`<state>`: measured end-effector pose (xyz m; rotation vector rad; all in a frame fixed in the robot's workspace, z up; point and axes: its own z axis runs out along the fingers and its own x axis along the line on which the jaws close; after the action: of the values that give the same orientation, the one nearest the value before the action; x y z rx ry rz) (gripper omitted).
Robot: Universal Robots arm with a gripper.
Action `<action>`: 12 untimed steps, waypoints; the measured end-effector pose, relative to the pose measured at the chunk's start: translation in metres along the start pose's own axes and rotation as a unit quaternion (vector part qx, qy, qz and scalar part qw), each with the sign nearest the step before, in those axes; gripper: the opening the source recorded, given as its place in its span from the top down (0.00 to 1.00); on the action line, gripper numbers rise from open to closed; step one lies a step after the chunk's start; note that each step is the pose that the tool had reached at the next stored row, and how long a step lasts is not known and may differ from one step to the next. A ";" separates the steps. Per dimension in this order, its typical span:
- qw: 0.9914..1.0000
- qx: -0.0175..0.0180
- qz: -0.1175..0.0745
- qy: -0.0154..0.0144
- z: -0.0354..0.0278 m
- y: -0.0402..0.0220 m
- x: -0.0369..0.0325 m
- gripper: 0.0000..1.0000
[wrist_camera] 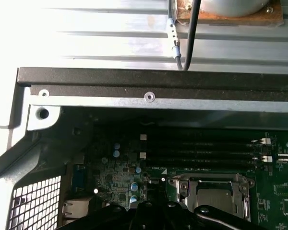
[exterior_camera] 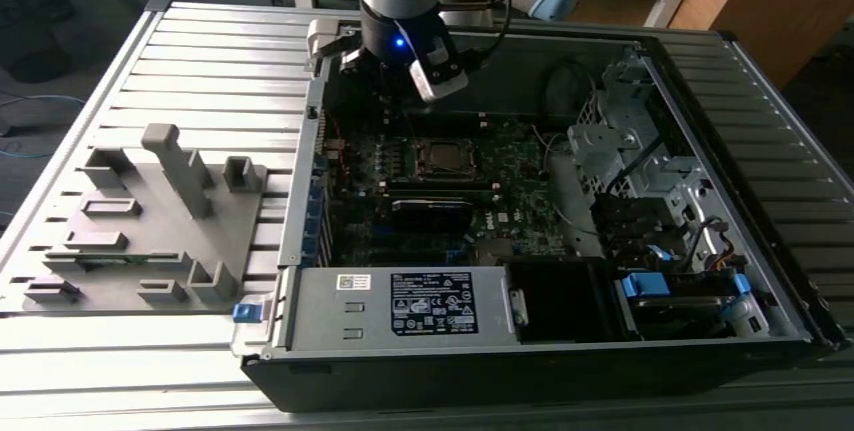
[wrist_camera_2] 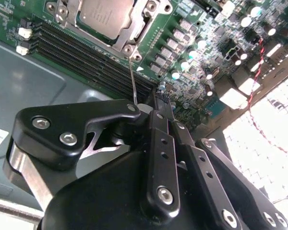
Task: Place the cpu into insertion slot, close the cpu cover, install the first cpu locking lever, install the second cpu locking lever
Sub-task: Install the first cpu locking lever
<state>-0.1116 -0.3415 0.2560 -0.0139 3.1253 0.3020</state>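
Observation:
The cpu [wrist_camera_2: 105, 17] lies in the insertion slot [exterior_camera: 445, 158], its silvery face showing through the window of the cpu cover [wrist_camera_2: 129, 36], which lies flat over it. In the first wrist view the cpu [wrist_camera: 216, 200] and cpu cover [wrist_camera: 182, 189] appear just beyond the fingers. A thin wire locking lever [wrist_camera_2: 132, 79] stands up from the socket corner and ends close beside my gripper [wrist_camera_2: 163, 103]. The fingers are together. Whether they touch the lever is hidden by the gripper body. In the exterior view the gripper [exterior_camera: 387, 96] hangs over the board behind the socket.
The open computer case [exterior_camera: 747, 61] surrounds the motherboard [exterior_camera: 400, 241]. Black memory slots [wrist_camera_2: 86, 52] run beside the socket. A power supply [exterior_camera: 400, 306] fills the near side, with drive cages [exterior_camera: 627, 141] at the exterior view's right. A grey fixture tray [exterior_camera: 147, 231] sits outside the case.

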 end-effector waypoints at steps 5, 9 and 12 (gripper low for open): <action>1.000 -0.010 0.000 0.000 0.0002 -0.0003 0.0001 0.90; 1.000 -0.016 0.000 0.000 0.0005 -0.0006 0.0001 0.90; 1.000 -0.022 0.000 0.000 0.0005 -0.0009 0.0001 0.90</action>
<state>-0.1116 -0.3423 0.2553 -0.0139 3.1177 0.3714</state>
